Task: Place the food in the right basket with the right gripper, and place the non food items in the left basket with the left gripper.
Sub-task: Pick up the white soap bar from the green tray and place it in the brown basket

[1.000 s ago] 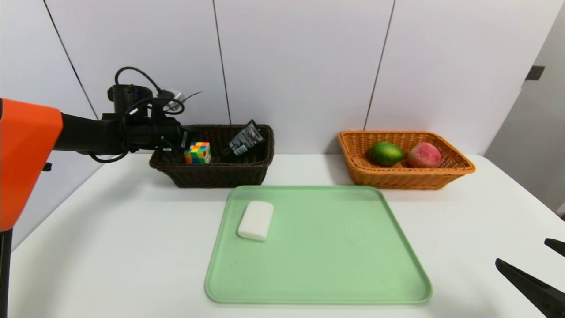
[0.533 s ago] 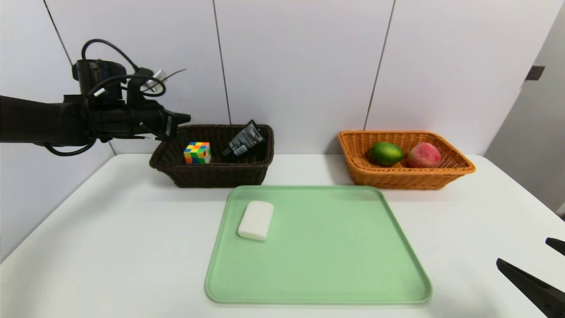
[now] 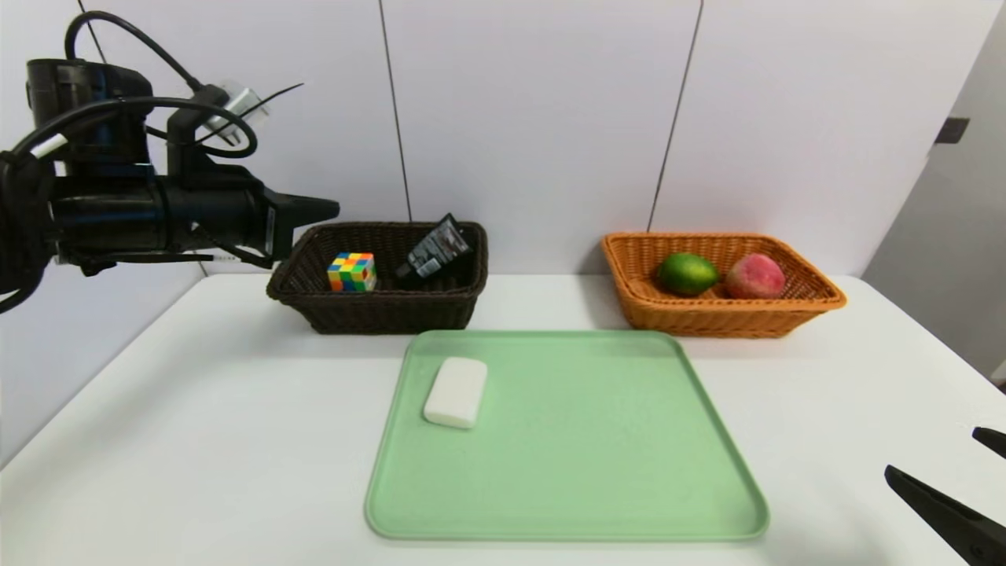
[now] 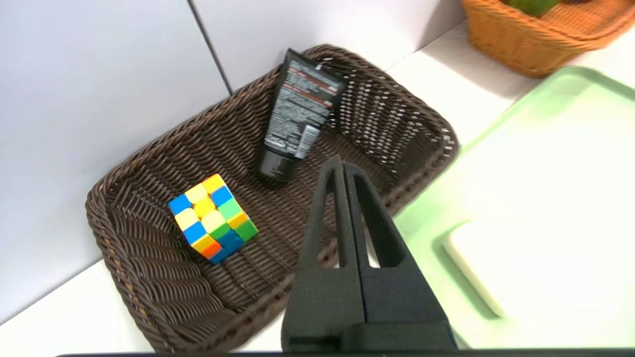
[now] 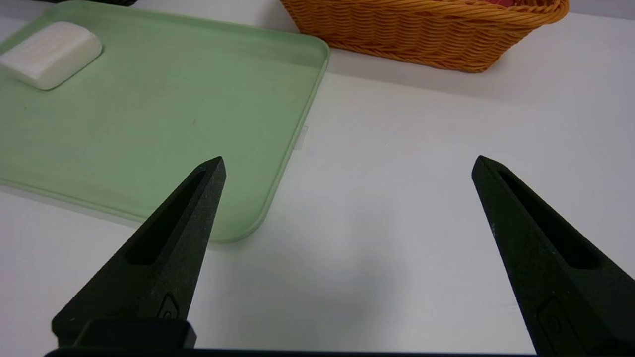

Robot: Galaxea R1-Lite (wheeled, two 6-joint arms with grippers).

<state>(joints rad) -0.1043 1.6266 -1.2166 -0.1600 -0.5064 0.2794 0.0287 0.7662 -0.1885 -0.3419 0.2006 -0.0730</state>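
Observation:
The dark brown left basket (image 3: 377,310) (image 4: 149,307) holds a colourful puzzle cube (image 3: 351,272) (image 4: 212,217) and a black tube (image 3: 434,249) (image 4: 297,116). My left gripper (image 3: 334,208) (image 4: 341,161) hangs shut and empty, high above the basket's left end. The orange right basket (image 3: 711,318) (image 5: 426,34) holds a green lime (image 3: 687,273) and a reddish peach (image 3: 754,276). A white soap bar (image 3: 455,391) (image 5: 49,53) lies on the green tray (image 3: 597,440) (image 5: 149,124). My right gripper (image 3: 943,472) (image 5: 347,163) rests open at the table's near right.
The white table (image 3: 196,409) runs under everything, with the wall close behind both baskets. The tray sits in the middle, in front of the two baskets.
My left arm has pulled up and back to the left, away from the brown basket, with its gripper shut. The cube stays in the basket. The right arm has not moved.

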